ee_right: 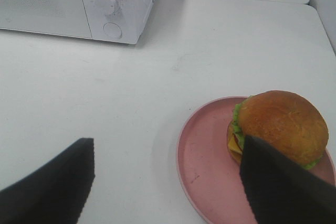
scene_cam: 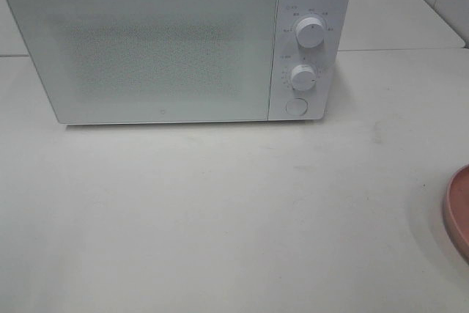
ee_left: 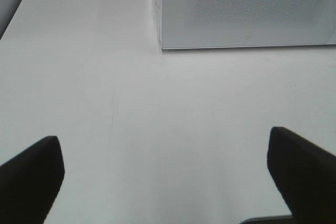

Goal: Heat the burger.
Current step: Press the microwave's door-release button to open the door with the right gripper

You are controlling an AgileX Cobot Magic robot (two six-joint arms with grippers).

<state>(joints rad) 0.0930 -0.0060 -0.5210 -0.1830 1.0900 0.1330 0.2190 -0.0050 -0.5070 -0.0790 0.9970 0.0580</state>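
Observation:
The burger [ee_right: 278, 124] with a golden-brown bun, green lettuce and yellow cheese sits on a pink plate [ee_right: 207, 166] in the right wrist view. Only the plate's rim [scene_cam: 458, 210] shows at the right edge of the exterior view; the burger is out of that view. My right gripper [ee_right: 168, 182] is open, its fingers wide apart above the table, one finger overlapping the burger's near side. My left gripper [ee_left: 165, 177] is open and empty over bare table in front of the white microwave [scene_cam: 176, 42]. The microwave door is shut.
The microwave has two white knobs [scene_cam: 310, 32] [scene_cam: 303, 77] and a round button [scene_cam: 295, 105] on its right panel. The microwave stands at the back of the white table [scene_cam: 220, 210]. A seam separates a second table behind.

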